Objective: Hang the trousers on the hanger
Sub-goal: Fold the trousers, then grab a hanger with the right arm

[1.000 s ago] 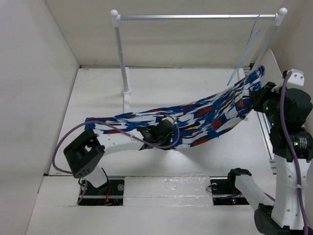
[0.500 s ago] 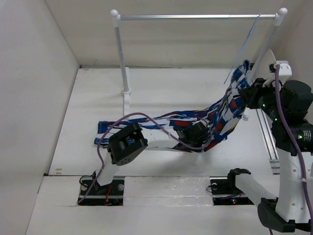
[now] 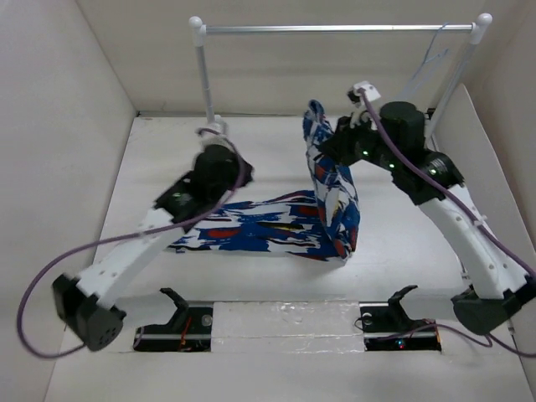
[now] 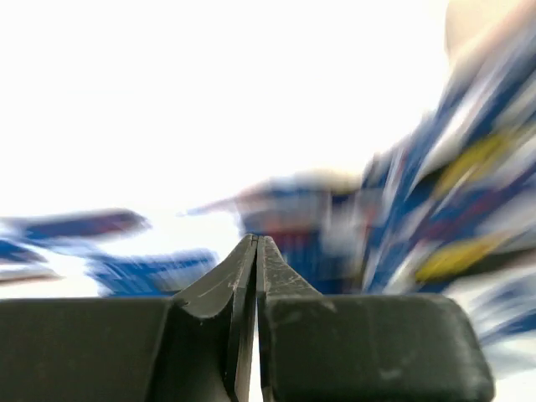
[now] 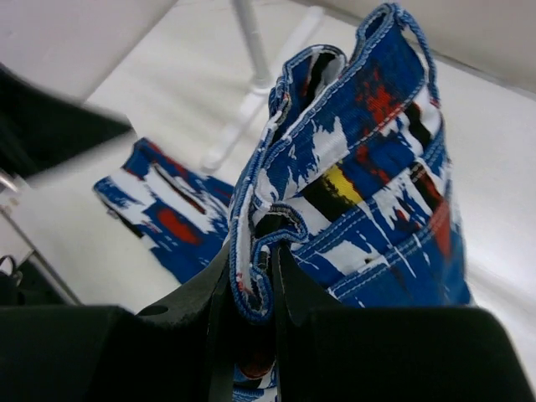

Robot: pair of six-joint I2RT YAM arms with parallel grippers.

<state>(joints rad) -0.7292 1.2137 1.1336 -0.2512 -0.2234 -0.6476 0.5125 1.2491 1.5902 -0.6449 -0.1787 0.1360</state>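
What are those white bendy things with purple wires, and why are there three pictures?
They are two robot arms bolted to a white table. Each one ends in a gripper, which is a pincher with two fingers.

The big picture comes from a camera above and behind the arms. The other two come from small cameras on the wrists, so each gripper's own black fingers show at the bottom.

The right gripper is pinched shut on the trousers, the cloth splashed with blue, white and red. It holds one end up while the rest lies on the table.

The left gripper is shut too, with nothing between its fingers. Its picture is blurry.

At the back stands a silver rail. A thin light-blue hanger hangs near its right end. The trousers are not on it yet.
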